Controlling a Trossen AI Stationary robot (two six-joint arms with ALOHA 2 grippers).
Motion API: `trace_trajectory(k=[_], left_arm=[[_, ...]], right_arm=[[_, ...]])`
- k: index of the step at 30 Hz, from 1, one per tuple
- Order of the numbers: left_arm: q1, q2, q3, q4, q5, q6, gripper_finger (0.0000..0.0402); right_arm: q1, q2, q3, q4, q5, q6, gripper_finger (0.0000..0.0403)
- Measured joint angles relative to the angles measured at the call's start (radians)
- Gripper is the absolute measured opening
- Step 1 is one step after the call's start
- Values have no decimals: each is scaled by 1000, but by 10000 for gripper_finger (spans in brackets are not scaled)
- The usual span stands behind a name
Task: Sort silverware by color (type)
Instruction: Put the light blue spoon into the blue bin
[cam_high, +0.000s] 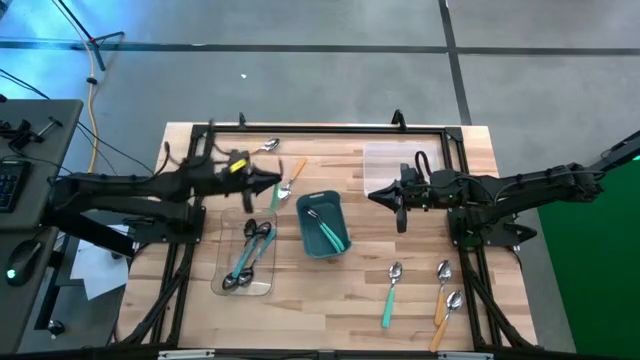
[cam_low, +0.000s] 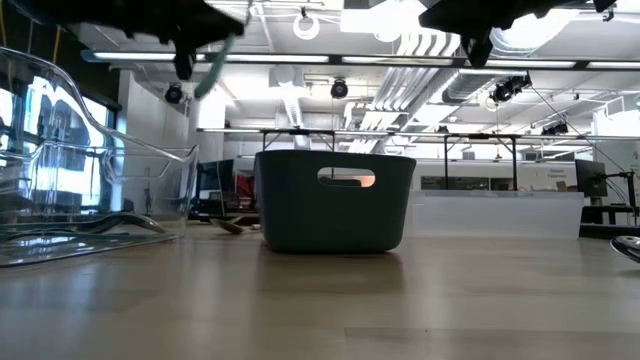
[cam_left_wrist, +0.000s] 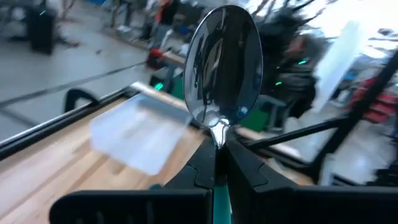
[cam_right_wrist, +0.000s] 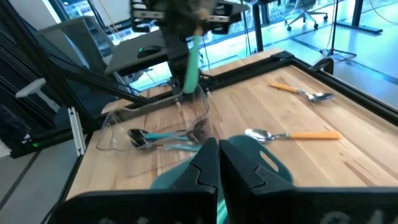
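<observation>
Teal spoon (cam_left_wrist: 222, 74) clamped in left gripper (cam_left_wrist: 219, 163) above clear tray (cam_high: 262, 285) | right gripper (cam_right_wrist: 217, 158) closed, empty | orange spoons (cam_high: 447, 300) unsorted | roughly halfway judged.

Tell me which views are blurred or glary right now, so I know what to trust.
Left wrist view: the spoon in the left pincer is sharp and mirrors the room, but the table and clear tray behind are blurred. Low view: ceiling lights glare, and the arms overhead are dark silhouettes. Right wrist view: sharp on the table, with windows bright behind. High view: evenly lit.
</observation>
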Motion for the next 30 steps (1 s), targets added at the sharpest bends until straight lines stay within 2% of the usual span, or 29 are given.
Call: trace_trajectory(k=[5,9,30], left_arm=[[-157,-91,0,8,-71,57,3],[-216,-123,0,6,-153,122,3],[-223,-117,0,8,-178,125,3]], right_arm=[[0,0,0,19,-2,0,0],[0,0,0,25,-3,-4,0],[0,0,0,24,-37,0,0]])
